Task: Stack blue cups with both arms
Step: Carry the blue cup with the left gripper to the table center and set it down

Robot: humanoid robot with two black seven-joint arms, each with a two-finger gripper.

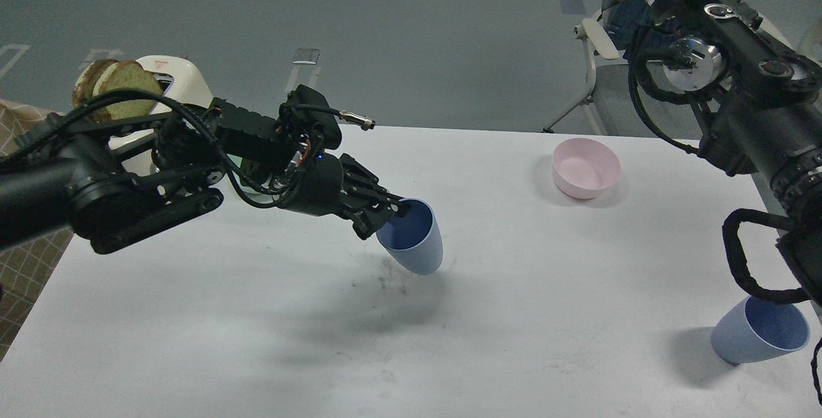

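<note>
Left gripper [393, 207] pinches the rim of one blue cup [414, 241], held tilted above mid-table. Carry it level over the second blue cup [758, 338], upright near the front right corner, then lower straight in. Both matte periwinkle, tapered, handleless. Right gripper partly visible, fingers can't be told

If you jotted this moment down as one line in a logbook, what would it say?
left gripper: shut on blue cup, lifted, tilted | second blue cup: on table, near right | right gripper: partly in view | pink bowl: untouched | stack: not yet
</note>
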